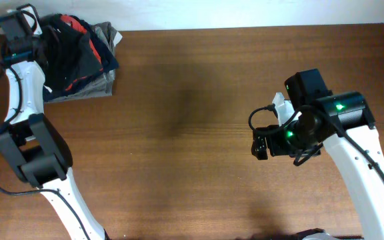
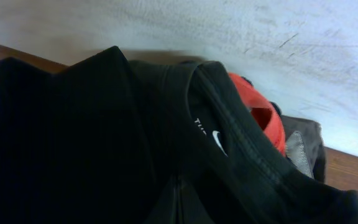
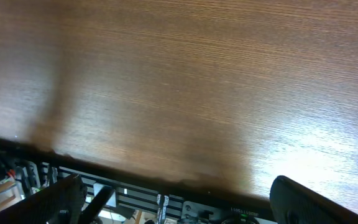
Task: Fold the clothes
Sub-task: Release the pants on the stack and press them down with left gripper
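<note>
The wooden table [image 1: 192, 133] is showing a fine, straight brown grain under a smooth, semi-gloss finish that is catching a pale glare in the right wrist view. The black garment [image 2: 73, 143] is looking like soft, matt knit cloth with stitched seams along its band, while the red garment [image 2: 257, 106] is reading as smoother fabric and the grey garment [image 2: 303, 146] as dull cloth. The left arm [image 1: 65, 193] and right arm [image 1: 359, 167] are wearing smooth white plastic shells with matt black joints, and the white wall [image 2: 229, 31] is showing a rough, scuffed face.
</note>
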Robot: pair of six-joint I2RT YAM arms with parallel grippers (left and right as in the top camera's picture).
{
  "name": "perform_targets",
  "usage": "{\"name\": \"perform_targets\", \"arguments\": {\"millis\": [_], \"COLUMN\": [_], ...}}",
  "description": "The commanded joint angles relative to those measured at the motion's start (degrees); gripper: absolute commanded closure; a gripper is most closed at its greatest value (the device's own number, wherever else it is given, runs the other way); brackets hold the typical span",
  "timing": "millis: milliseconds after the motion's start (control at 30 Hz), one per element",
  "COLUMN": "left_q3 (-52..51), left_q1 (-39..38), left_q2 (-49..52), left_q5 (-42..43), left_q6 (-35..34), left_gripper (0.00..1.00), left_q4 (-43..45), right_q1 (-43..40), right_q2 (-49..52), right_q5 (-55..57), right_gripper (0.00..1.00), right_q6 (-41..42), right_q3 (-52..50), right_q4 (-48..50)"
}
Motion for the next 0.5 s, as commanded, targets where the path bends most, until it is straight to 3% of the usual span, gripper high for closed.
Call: {"name": "perform_targets", "arguments": {"millis": [0,267,467], "left_q3": [1.7,1.7,1.7], "left_q1": [0.4,-2.8,-5.0], "left_q2": [0.2,8.4,13.2], "left_q5": [-2.1,0.0,-0.2], "left_q6": [1.1,0.4,0.4], "left_gripper": [0.99,0.99,0.99], "left_q4": [1.1,9.1,9.9], "right_q1": [-0.4,-0.4,-0.4], "right_q2": [-0.5,-0.5,-0.5], "right_q5": [2.0,1.7,1.7], "right_gripper": [0.01,0.01,0.01], "right_q6": [0.2,0.2,0.2], "right_q3": [1.0,1.0,1.0], "right_q4": [-0.2,-0.2,-0.7]}}
